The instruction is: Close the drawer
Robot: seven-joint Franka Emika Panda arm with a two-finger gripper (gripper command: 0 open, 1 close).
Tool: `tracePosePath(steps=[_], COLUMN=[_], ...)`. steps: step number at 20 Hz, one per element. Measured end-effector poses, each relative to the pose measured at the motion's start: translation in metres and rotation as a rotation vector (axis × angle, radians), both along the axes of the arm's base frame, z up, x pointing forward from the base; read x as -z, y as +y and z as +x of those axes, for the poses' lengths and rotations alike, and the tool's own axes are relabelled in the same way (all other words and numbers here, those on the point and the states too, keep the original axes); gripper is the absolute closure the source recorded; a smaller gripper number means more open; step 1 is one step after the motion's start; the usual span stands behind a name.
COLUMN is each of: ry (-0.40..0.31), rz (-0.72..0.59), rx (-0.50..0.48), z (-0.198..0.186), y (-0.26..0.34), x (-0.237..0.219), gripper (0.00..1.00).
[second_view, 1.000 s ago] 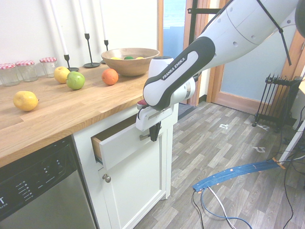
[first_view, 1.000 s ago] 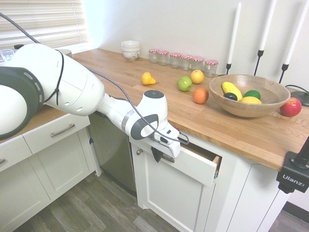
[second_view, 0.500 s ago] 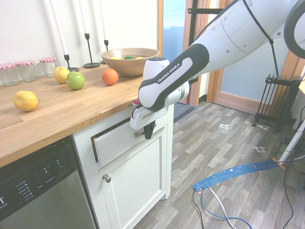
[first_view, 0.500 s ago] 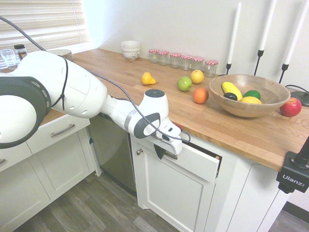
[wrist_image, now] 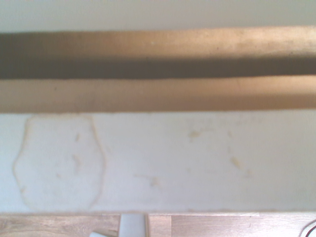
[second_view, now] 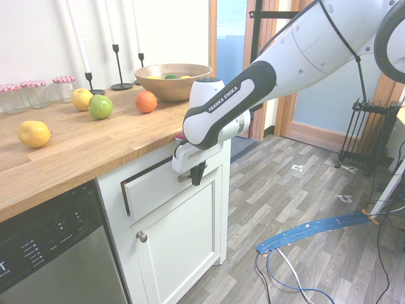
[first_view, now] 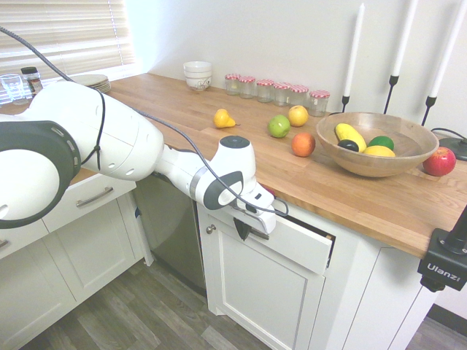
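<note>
Drawer (second_view: 163, 190) sits a little open under the wooden countertop (first_view: 241, 131), its white front poking past the cabinet (first_view: 263, 292). The claw (second_view: 197, 183), pressed together, is at the drawer's handle (second_view: 185, 178). Below the countertop lies gray wood floor (second_view: 285, 190); fruit bowl (first_view: 377, 146) and jars (first_view: 273, 91) stand on the countertop.

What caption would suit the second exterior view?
Robot gripper at the handle of a slightly open drawer.

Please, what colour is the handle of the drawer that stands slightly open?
Silver; the handle shows best in the second exterior view.
</note>
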State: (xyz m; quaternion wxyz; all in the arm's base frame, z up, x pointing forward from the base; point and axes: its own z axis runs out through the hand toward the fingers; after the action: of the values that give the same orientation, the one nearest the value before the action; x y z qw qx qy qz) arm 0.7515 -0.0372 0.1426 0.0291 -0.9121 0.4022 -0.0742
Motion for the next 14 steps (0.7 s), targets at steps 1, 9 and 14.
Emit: tracePosePath(steps=[1, 9, 14], ry=[0.014, 0.206, 0.212], rz=[-0.01, 0.008, 0.028], rx=[0.004, 0.028, 0.038], z=[-0.001, -0.053, -0.09], y=[-0.001, 0.008, 0.01], x=[0.001, 0.014, -0.026], gripper=[1.0, 1.0, 1.0])
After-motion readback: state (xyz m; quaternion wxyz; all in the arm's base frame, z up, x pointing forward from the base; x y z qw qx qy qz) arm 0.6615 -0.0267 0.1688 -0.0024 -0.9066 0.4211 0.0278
